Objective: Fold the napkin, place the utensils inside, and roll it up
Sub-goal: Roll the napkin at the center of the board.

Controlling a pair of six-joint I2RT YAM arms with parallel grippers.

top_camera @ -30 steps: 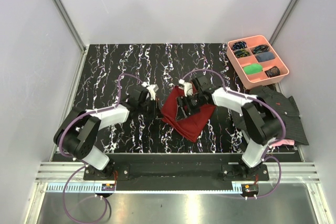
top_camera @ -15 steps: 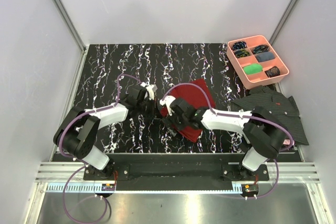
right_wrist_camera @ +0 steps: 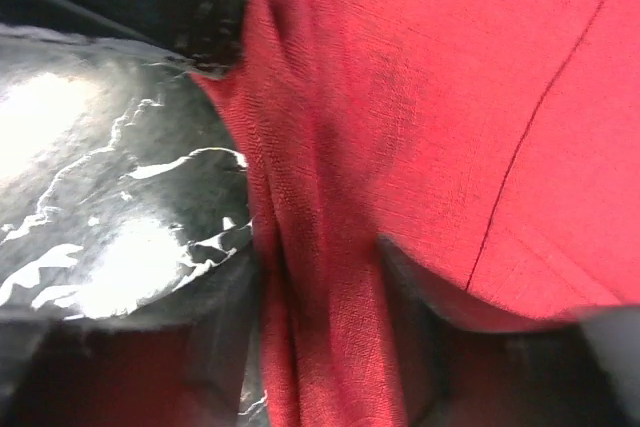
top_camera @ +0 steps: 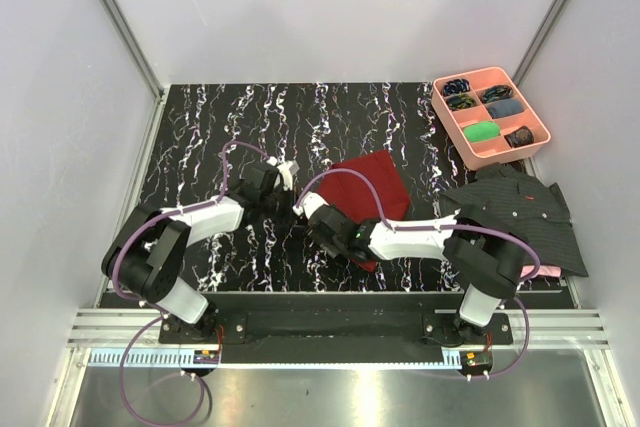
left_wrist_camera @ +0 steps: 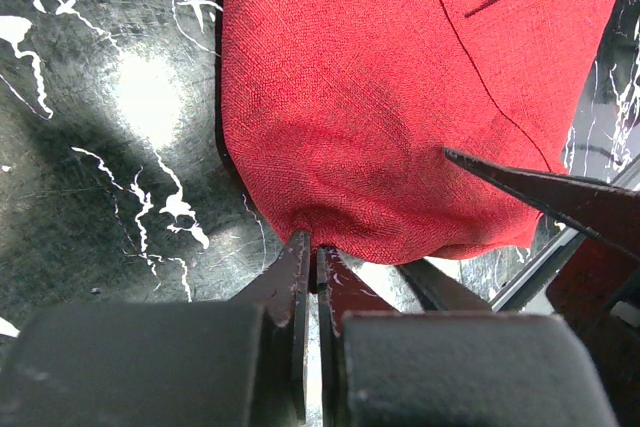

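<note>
Pinching the napkin (left_wrist_camera: 400,97) edge, left fingers (left_wrist_camera: 290,287) are clenched; right fingers (right_wrist_camera: 140,367) straddle a blurred fold, grip unclear.

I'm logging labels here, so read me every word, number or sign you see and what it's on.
No text can be read in any view.
Marks on the ruled strip along the near rail: too small to read.
Small red mark on the striped shirt: too small to read.
The napkin: plain, no print.
</note>
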